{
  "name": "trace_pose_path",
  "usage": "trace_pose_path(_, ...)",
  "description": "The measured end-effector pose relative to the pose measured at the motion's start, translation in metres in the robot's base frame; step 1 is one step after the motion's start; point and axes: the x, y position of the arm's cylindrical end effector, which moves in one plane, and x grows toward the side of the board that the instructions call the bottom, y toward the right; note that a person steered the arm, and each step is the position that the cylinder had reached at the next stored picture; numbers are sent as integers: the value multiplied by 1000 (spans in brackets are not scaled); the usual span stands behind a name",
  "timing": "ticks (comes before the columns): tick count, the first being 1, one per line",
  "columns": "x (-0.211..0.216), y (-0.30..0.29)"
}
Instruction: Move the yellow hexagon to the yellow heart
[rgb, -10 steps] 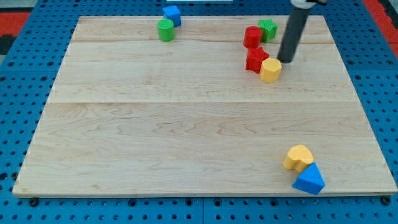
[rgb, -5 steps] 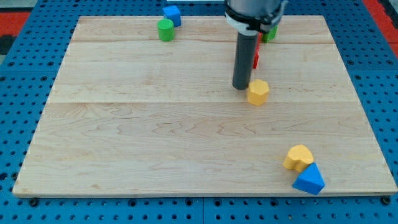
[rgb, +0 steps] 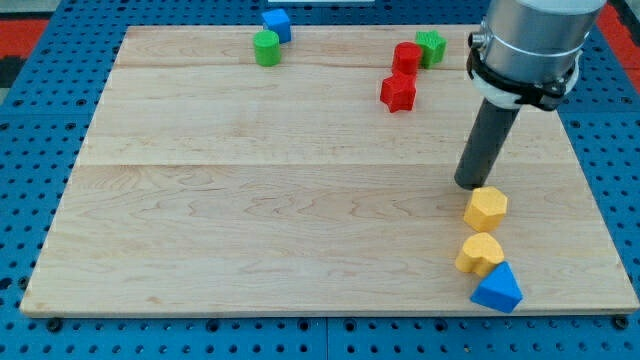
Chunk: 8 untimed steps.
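The yellow hexagon (rgb: 486, 208) lies near the view's lower right, just above the yellow heart (rgb: 480, 253) with a small gap between them. My tip (rgb: 468, 184) rests on the board at the hexagon's upper left edge, touching or nearly touching it. The arm's grey body rises toward the view's top right.
A blue triangle (rgb: 498, 289) sits against the heart's lower right. A red star (rgb: 398, 92), a red block (rgb: 406, 58) and a green block (rgb: 431, 47) are at the top right. A green cylinder (rgb: 266, 48) and a blue cube (rgb: 277, 24) are at the top middle.
The yellow hexagon has been pushed down and to the right, from beside the red blocks to just above the yellow heart. My tip moved with it.
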Motion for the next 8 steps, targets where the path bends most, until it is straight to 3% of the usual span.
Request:
trace_pose_path(1,-8,52)
trace_pose_path(2,12,73)
trace_pose_path(4,50,4)
trace_pose_path(5,27,6)
trace_pose_path(6,-37,8)
trace_pose_path(7,6,-61)
trace_pose_path(8,104,-82)
